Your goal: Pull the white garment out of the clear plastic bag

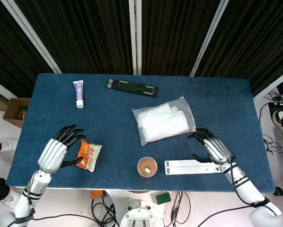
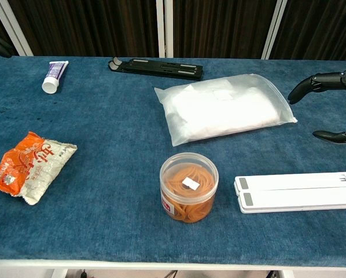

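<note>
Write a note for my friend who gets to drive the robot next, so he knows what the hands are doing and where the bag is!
Left hand: open, holds nothing, beside the orange snack packet.
Right hand: open, holds nothing, just off the right end of the clear plastic bag, above the white folded stand.
Bag lies flat mid-table; the white garment is fully inside it.
Done: nothing yet.
Left: grip the bag, then pull the garment out.

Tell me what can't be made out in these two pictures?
- Left hand: mostly outside the chest view's left edge.
- Right hand: cut off by the chest view's right edge; only fingertips show.
- White garment: its shape is blurred by the clear plastic bag.
- Tube label: too small in both views.
</note>
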`<state>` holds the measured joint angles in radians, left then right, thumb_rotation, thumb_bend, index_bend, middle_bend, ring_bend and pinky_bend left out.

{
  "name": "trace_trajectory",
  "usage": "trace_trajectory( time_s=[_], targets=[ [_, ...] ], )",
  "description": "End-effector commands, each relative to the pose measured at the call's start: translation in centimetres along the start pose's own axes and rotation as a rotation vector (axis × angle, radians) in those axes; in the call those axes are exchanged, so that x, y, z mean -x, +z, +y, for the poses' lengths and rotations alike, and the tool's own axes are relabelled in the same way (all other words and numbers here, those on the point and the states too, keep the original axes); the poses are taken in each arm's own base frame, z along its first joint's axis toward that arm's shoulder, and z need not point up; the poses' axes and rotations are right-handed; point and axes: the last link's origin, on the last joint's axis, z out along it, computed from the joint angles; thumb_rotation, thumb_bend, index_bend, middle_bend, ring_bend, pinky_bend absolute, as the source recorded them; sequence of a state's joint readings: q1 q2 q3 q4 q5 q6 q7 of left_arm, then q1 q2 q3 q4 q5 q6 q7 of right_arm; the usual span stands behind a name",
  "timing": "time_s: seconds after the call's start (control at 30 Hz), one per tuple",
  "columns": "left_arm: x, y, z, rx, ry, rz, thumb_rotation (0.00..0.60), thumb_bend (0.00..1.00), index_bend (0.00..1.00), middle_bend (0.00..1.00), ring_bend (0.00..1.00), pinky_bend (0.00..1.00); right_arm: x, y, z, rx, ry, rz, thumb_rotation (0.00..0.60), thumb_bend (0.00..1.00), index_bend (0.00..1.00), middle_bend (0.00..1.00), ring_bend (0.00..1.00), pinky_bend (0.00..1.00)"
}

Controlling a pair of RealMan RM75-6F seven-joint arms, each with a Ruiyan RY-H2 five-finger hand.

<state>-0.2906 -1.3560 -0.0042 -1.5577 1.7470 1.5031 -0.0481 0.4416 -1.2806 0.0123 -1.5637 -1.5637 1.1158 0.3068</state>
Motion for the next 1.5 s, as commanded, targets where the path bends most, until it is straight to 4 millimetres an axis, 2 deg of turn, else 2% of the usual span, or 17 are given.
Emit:
trace_trajectory(
  time_s=[0.03, 0.2, 0.33, 0.57, 0.73, 0.83, 1.03, 1.17, 1.3, 1.5],
  targets=[
    [0.1, 0.0, -0.1, -0.003, -0.002, -0.004, 0.600, 0.13, 0.29, 0.21, 0.10, 0.16, 0.1, 0.1, 0.0, 0.002, 0.000, -0.002, 0.600, 0.28, 0.28, 0.26, 0.08, 0.13],
    [0.4, -0.1, -0.5, -0.017, 0.010, -0.022, 0.600, 0.13, 0.29, 0.21, 0.10, 0.16, 0.0, 0.5, 0.4, 0.017, -0.003, -0.005, 0.600, 0.28, 0.28, 0.26, 0.08, 0.13],
    [0.4, -0.4, -0.9, -0.038, 0.035, -0.037, 0.600, 0.13, 0.29, 0.21, 0.10, 0.16, -1.3, 1.3, 1.9, 0.077, -0.066, 0.033, 0.600, 0.28, 0.28, 0.26, 0.08, 0.13],
    [0.5, -1.2, -1.5, -0.085, 0.057, -0.047, 0.600, 0.13, 0.30, 0.21, 0.10, 0.16, -4.4, 3.9, 4.3, 0.243, -0.270, 0.073, 0.600, 0.28, 0.26, 0.27, 0.08, 0.14],
    [0.6, -1.7, -1.5, -0.096, 0.054, -0.051, 0.600, 0.13, 0.30, 0.21, 0.10, 0.16, -5.1, 6.6, 4.9, 0.308, -0.305, 0.048, 0.600, 0.28, 0.22, 0.27, 0.08, 0.14],
    [0.7, -1.9, -1.5, -0.102, 0.050, -0.052, 0.600, 0.13, 0.30, 0.21, 0.11, 0.16, -4.7, 8.7, 5.1, 0.335, -0.319, 0.032, 0.600, 0.28, 0.19, 0.27, 0.07, 0.14],
    [0.5, -2.2, -1.6, -0.113, 0.049, -0.047, 0.600, 0.13, 0.30, 0.21, 0.10, 0.16, -2.5, 12.2, 5.2, 0.364, -0.290, -0.006, 0.600, 0.25, 0.18, 0.26, 0.06, 0.14],
    [0.5, -2.4, -1.8, -0.120, 0.049, -0.049, 0.600, 0.13, 0.30, 0.21, 0.10, 0.16, -0.4, 13.7, 3.6, 0.314, -0.198, -0.045, 0.600, 0.26, 0.16, 0.26, 0.06, 0.14],
    [0.5, -2.6, -2.0, -0.127, 0.050, -0.049, 0.600, 0.13, 0.30, 0.21, 0.10, 0.16, 1.7, 13.6, 1.0, 0.192, -0.053, -0.084, 0.600, 0.28, 0.15, 0.28, 0.06, 0.14],
    [0.5, -2.8, -1.9, -0.123, 0.046, -0.043, 0.600, 0.13, 0.30, 0.21, 0.10, 0.16, 3.4, 12.6, -1.1, 0.091, 0.011, -0.127, 0.600, 0.28, 0.15, 0.28, 0.06, 0.14]
  ],
)
